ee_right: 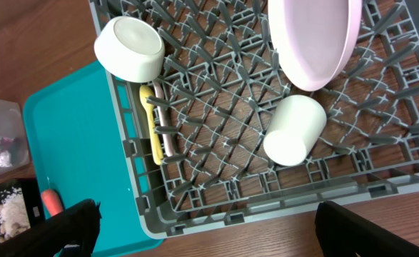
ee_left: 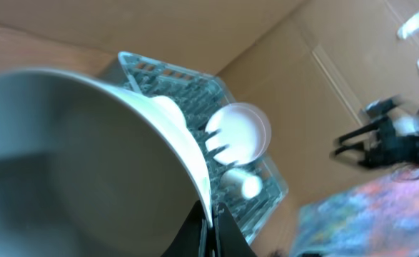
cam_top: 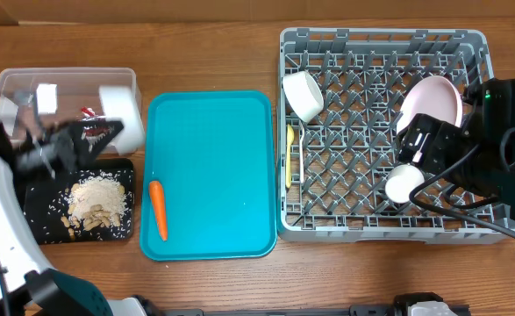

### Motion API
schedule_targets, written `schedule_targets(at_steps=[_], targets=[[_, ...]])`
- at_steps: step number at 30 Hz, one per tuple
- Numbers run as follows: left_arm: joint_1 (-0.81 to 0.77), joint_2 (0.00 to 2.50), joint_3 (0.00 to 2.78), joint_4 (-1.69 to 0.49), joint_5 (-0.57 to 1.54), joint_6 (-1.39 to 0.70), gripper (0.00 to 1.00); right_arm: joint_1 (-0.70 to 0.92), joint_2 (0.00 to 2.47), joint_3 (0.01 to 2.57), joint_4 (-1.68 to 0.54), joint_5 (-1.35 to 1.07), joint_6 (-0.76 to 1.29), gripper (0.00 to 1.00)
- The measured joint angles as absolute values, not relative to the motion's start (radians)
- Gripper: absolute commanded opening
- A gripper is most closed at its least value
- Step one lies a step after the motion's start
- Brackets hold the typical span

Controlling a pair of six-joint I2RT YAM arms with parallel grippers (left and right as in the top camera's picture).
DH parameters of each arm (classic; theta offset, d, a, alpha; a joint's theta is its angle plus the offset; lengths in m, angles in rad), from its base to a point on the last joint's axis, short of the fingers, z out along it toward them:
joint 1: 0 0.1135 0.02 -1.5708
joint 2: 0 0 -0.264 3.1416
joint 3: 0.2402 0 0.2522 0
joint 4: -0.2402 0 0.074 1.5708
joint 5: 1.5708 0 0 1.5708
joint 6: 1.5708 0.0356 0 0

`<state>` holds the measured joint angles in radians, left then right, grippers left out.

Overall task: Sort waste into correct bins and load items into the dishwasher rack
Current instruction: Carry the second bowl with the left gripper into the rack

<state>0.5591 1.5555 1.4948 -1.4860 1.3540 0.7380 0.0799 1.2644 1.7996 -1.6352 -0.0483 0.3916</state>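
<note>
White bowl [ee_left: 88,143] is filling the left wrist view, left gripper [ee_left: 211,225] clamping its rim; overhead it is hanging tilted over the clear tub [cam_top: 64,77], beside the black tray [cam_top: 36,219] holding rice and nuts [cam_top: 95,200]. Red scrap [cam_top: 89,112] in tub, probably the wrapper, view partly blocked. Carrot [cam_top: 158,209] is lying on the teal tray [cam_top: 213,149]. Right gripper [ee_right: 209,228] is hovering with jaws wide apart, holding nothing, over the rack [cam_top: 380,37] near edge; second bowl [cam_top: 303,95], plate [cam_top: 432,101], cup [cam_top: 404,183], yellow cutlery [cam_top: 291,162] are sitting inside
</note>
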Motion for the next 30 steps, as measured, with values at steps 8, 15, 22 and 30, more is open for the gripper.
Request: schedule_targets(at_steps=[8, 15, 22, 30], targets=[[0.147, 1.555, 1.697, -1.014, 0.902, 0.078, 0.04, 0.08, 1.264, 1.8, -1.635, -0.049, 0.391, 1.0], [-0.215, 1.592, 1.703, -0.791, 0.802, -0.161, 0.04, 0.08, 1.264, 1.8, -1.635, -0.049, 0.392, 1.0], [-0.411, 1.755, 1.707, -0.614, 0.869, -0.319, 0.04, 0.08, 1.264, 1.8, -1.652, -0.049, 0.392, 1.0], [-0.437, 1.894, 1.707, -0.501, 1.032, -0.439, 0.04, 0.08, 1.264, 1.8, -1.666, -0.048, 0.393, 1.0]])
